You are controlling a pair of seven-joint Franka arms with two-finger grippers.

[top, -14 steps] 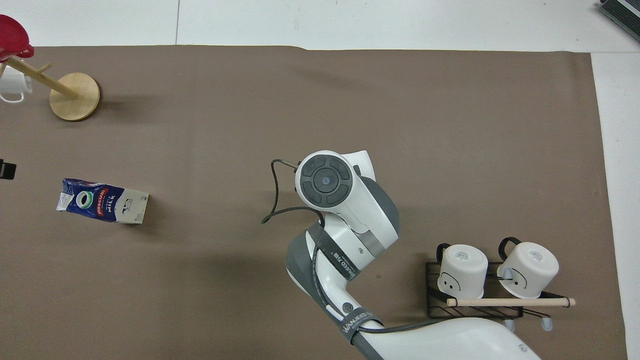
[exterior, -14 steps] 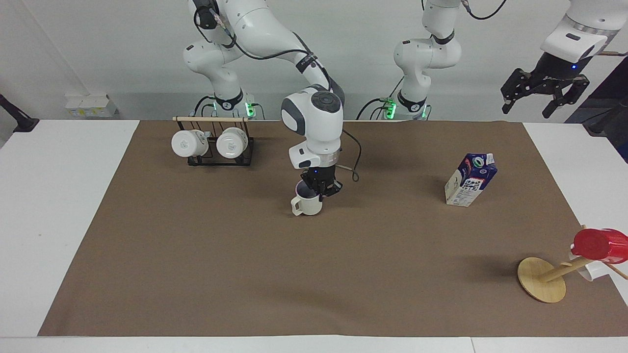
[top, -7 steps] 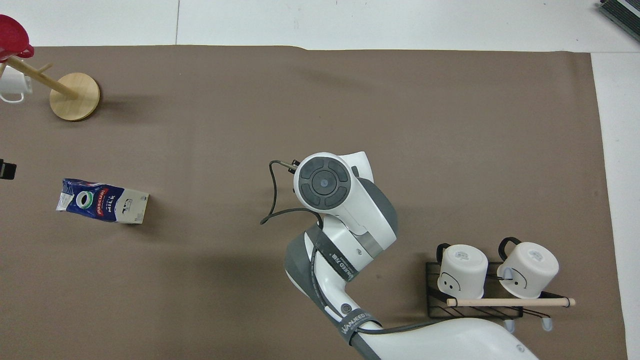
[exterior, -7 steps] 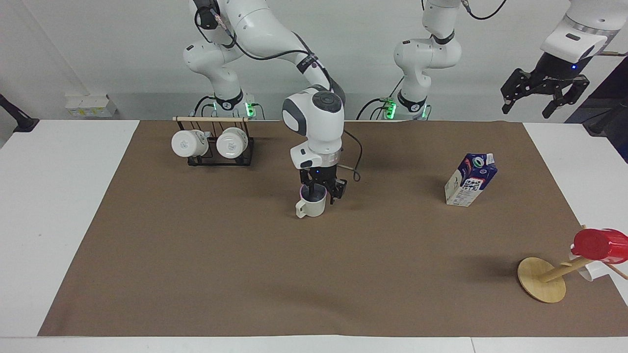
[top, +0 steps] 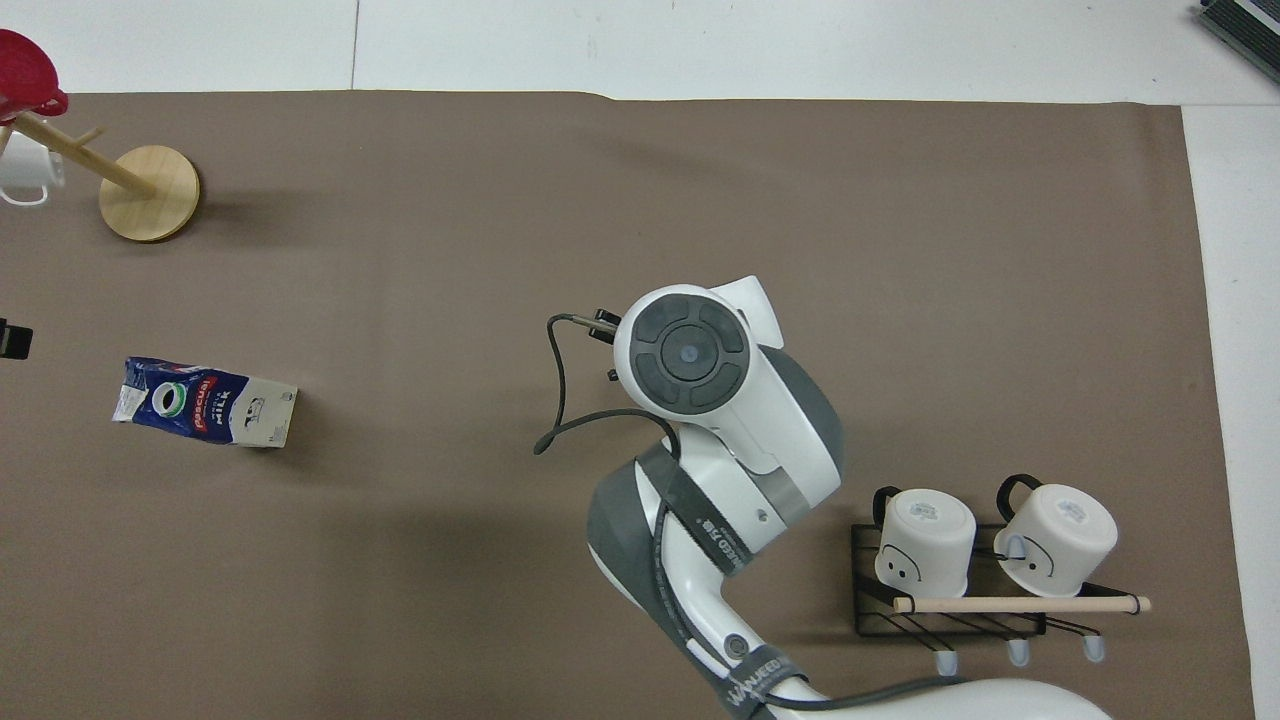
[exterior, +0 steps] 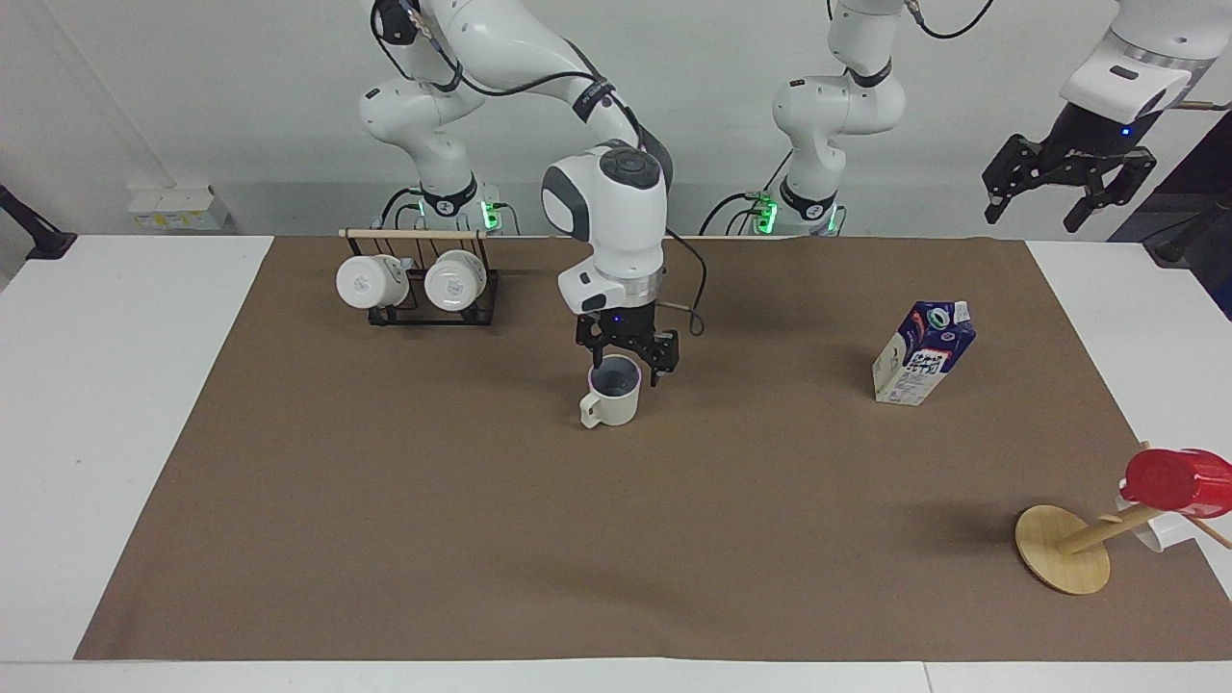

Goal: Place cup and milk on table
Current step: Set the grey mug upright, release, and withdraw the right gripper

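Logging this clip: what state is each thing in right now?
cup: upright on mat, released
milk: upright on mat, untouched
right end effector: open, over cup
left end effector: open, raised, waiting
white mugs: hanging on rack
red cup: on peg stand

Dial set on the cup (exterior: pixel 610 397), twelve o'clock pointing away from the robots. The cup stands mid-mat (exterior: pixel 481 539) on the table (exterior: pixel 125 385), with the right gripper (exterior: pixel 628 364) just over it. At nine o'clock, well apart, stands the milk (exterior: pixel 922 356), also on the mat. Out at ten o'clock, at the mat's edge, is the wooden disc (exterior: pixel 1062 563), and a red cup (exterior: pixel 1176 479) sits on its peg. At four o'clock is the rack (exterior: pixel 421 300), two mugs (exterior: pixel 366 281) hanging side by side on it. The left gripper (exterior: pixel 1068 188) waits over the table's left-arm end.
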